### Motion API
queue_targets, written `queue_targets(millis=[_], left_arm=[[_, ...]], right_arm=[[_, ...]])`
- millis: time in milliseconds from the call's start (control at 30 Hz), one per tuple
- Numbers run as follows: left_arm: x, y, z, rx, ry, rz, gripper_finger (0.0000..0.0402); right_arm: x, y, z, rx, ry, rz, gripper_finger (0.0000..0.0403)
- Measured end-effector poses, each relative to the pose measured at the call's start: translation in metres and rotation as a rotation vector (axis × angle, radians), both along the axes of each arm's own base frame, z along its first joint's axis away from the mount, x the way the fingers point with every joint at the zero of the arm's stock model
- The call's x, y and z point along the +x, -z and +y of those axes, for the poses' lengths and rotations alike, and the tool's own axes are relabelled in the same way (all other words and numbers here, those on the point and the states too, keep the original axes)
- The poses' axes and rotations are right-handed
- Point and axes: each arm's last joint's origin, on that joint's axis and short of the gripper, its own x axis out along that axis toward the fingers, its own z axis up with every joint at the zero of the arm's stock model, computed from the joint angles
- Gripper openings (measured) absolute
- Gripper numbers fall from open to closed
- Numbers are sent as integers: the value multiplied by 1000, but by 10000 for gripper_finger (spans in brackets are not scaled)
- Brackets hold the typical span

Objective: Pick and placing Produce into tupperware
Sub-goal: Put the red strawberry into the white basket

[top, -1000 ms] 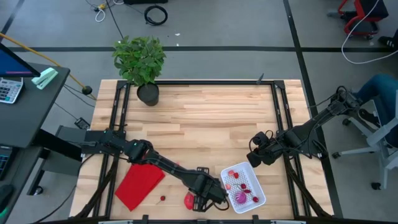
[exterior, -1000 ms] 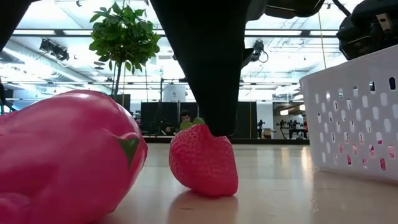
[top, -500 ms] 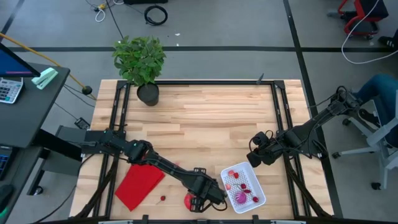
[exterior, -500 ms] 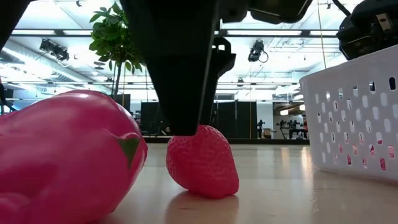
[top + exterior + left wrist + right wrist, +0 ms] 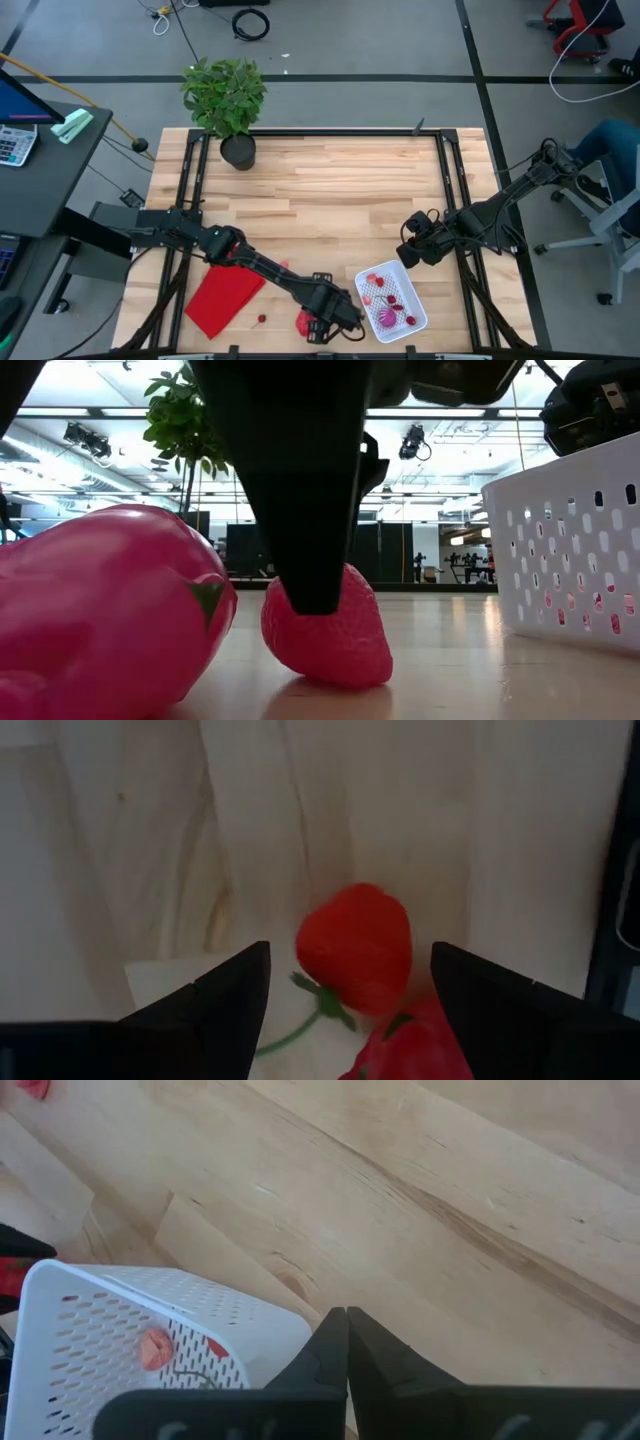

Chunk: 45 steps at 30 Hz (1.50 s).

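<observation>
1. While poised over a red strawberry [image 5: 355, 950] at the near edge of the worktop [image 5: 330, 180], roughly 6 o'clock in the high view, left gripper [image 5: 350, 990] with fingers [image 5: 225, 995] spread wide on either side of the fruit, not yet clamped.
2. Beside it, touching or nearly so, a second red piece [image 5: 415, 1045]; from table height, a large pink fruit [image 5: 105, 610] close at 9 o'clock of the strawberry.
3. At about 3 o'clock of the strawberry, just beside, the white perforated tupperware [image 5: 392, 300], already holding several small red bits and a purple ball [image 5: 385, 318].
4. Outside and left to move: the strawberry, its neighbours, and a tiny red bit [image 5: 262, 319] by the red cloth [image 5: 224, 297].
5. Right gripper [image 5: 346, 1330] waiting near 1 o'clock of the tupperware, fingers pressed together, holding nothing.
6. Hard to make out: exact count inside the tupperware; strawberry mostly hidden under the left arm from above.
</observation>
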Motion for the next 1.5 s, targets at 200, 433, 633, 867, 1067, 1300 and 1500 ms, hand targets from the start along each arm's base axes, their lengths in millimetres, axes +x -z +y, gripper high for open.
queue_targets(millis=[200, 433, 633, 867, 1067, 1300, 1500], left_arm=[[1, 0, -1, -8, -3, -16, 282], [2, 7, -6, -10, -3, -21, 282], [-1, 16, -13, 0, -7, -4, 282], [-1, 16, -12, 10, -10, 0, 281], [-1, 16, -12, 38, -15, -15, 265], [-1, 17, -9, 44, -54, 3, 199], [0, 17, -7, 42, -81, 5, 186]], right_arm=[[0, 0, 0, 0, 0, 0, 5], [0, 0, 0, 0, 0, 0, 5], [0, 0, 0, -1, 0, 0, 5], [0, 0, 0, -1, 1, -1, 5], [0, 0, 0, -1, 1, -1, 5], [0, 0, 0, -2, 1, 0, 5], [0, 0, 0, -2, 1, 0, 5]])
